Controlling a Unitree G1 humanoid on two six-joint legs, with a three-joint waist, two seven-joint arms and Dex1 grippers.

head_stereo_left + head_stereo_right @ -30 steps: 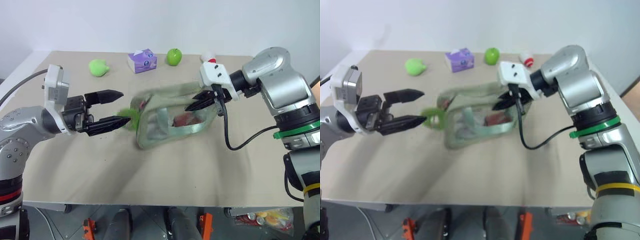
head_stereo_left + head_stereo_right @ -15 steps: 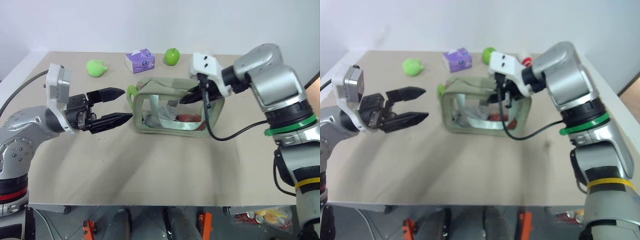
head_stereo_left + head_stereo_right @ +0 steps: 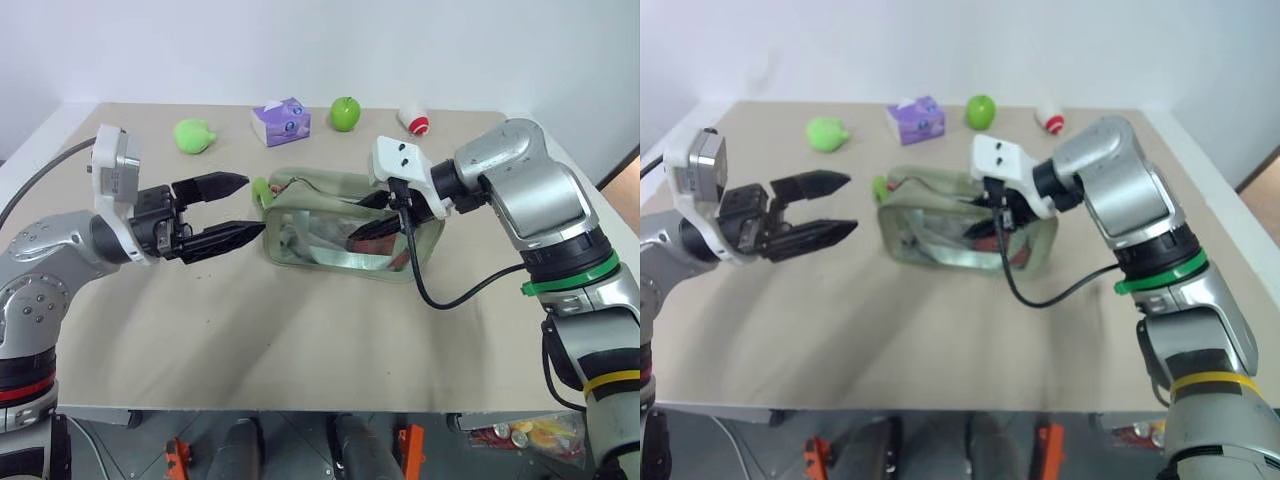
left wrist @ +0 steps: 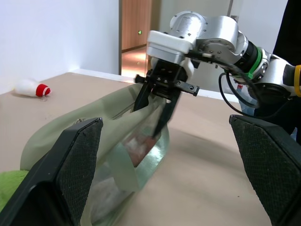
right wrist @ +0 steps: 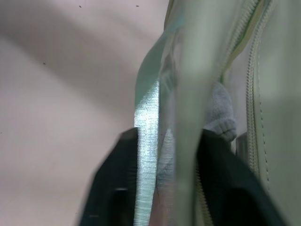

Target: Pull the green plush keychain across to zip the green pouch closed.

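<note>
The green pouch [image 3: 330, 238] lies on the table, clear window side toward me, with things inside. The green plush keychain [image 3: 260, 189] sits at its left end. My left gripper [image 3: 252, 206] hovers open just left of that end, its fingertips either side of the keychain's height but apart from it. My right gripper [image 3: 368, 230] reaches down onto the pouch's top right part. Its fingers [image 4: 164, 108] stand parted, with the pouch's top edge and strap [image 5: 148, 136] between them.
Along the table's far edge stand a lime plush lump [image 3: 195, 135], a purple tissue pack [image 3: 281, 121], a green apple [image 3: 346, 113] and a small white and red thing [image 3: 415, 120]. A black cable [image 3: 470, 290] loops from my right wrist over the table.
The pouch, held up and tilted a second ago, has come down and now lies on the table. My right gripper sank with it and its fingers have parted. The left gripper held still.
</note>
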